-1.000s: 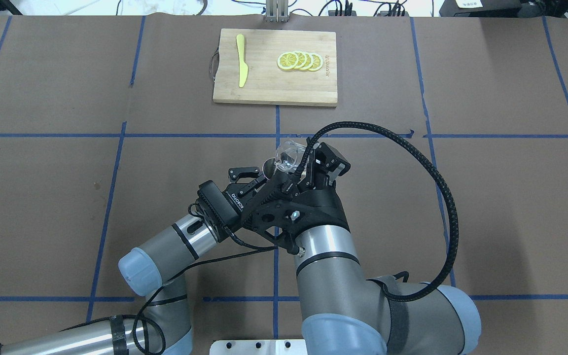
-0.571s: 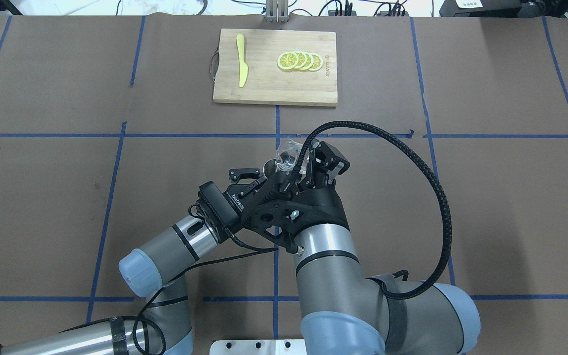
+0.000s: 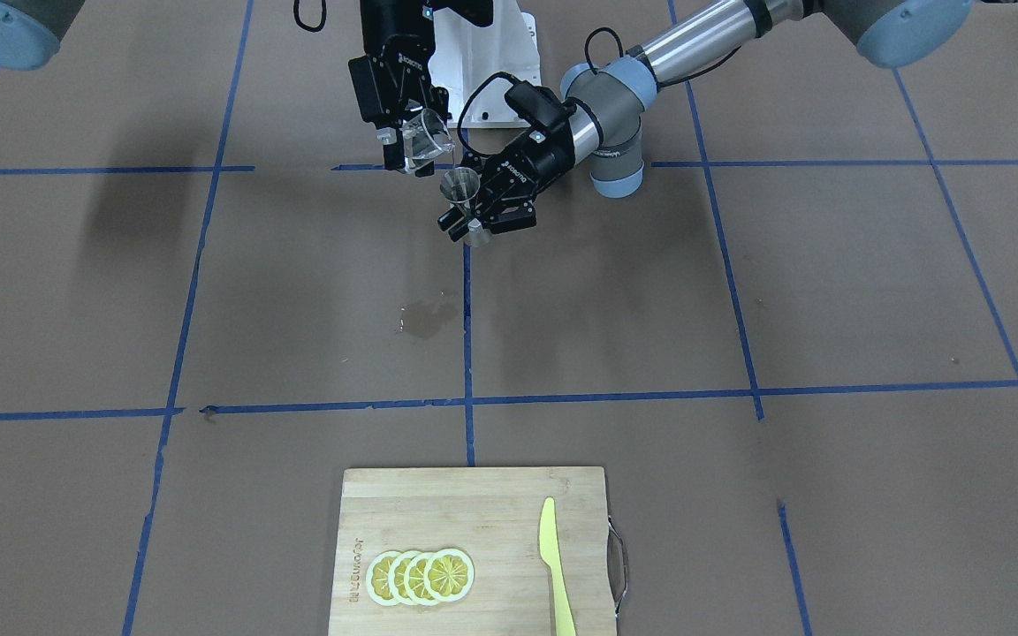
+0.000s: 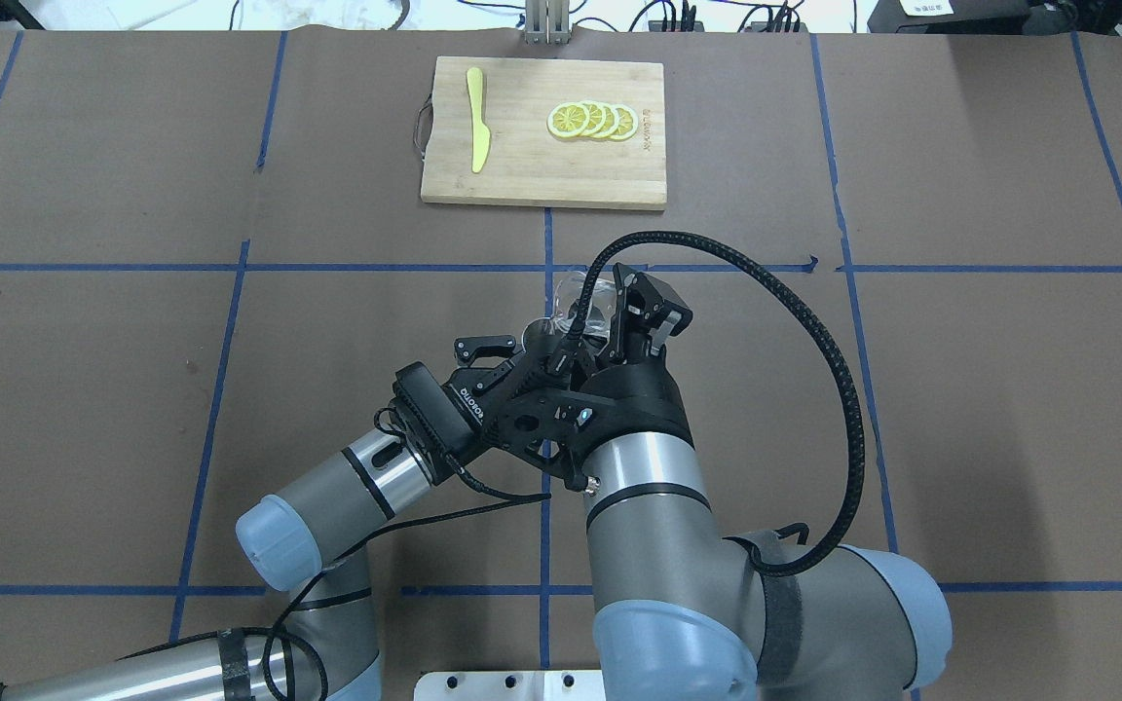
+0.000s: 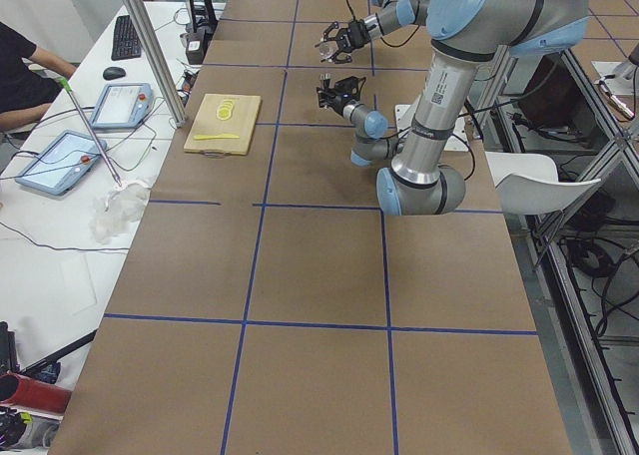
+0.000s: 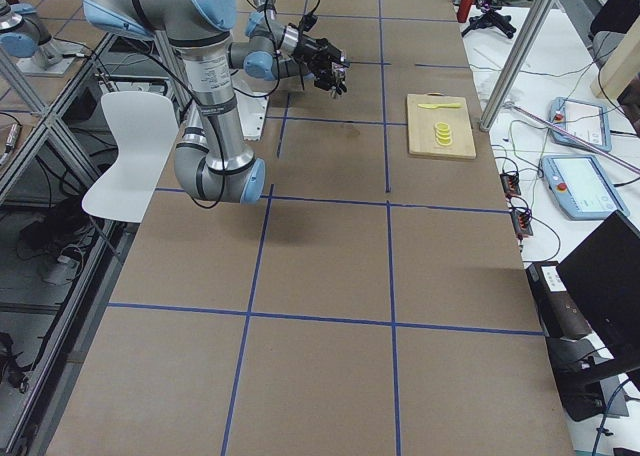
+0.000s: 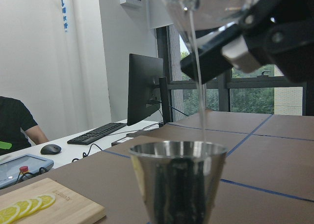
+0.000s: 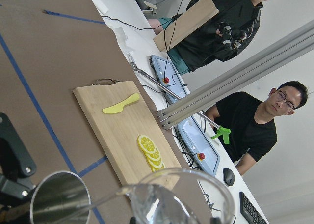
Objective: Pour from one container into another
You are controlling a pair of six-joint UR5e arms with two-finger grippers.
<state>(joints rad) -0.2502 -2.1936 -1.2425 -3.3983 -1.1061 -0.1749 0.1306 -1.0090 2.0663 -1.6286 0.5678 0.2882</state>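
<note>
Well, right gripper (image 3: 410, 150) clenched glass cup (image 3: 428, 134), likely fragile, slippery, by wall above jigger (image 3: 459, 187); left gripper (image 3: 477, 215) clamped jigger's waist.

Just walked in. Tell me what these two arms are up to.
A pour is under way. The right jaws hold the clear glass cup tipped over, and the left jaws hold the steel jigger upright by its waist, both off the table. A thin stream of liquid runs from the cup into the jigger. The cutting board with lemon slices and a yellow knife sits apart across the table.
</note>
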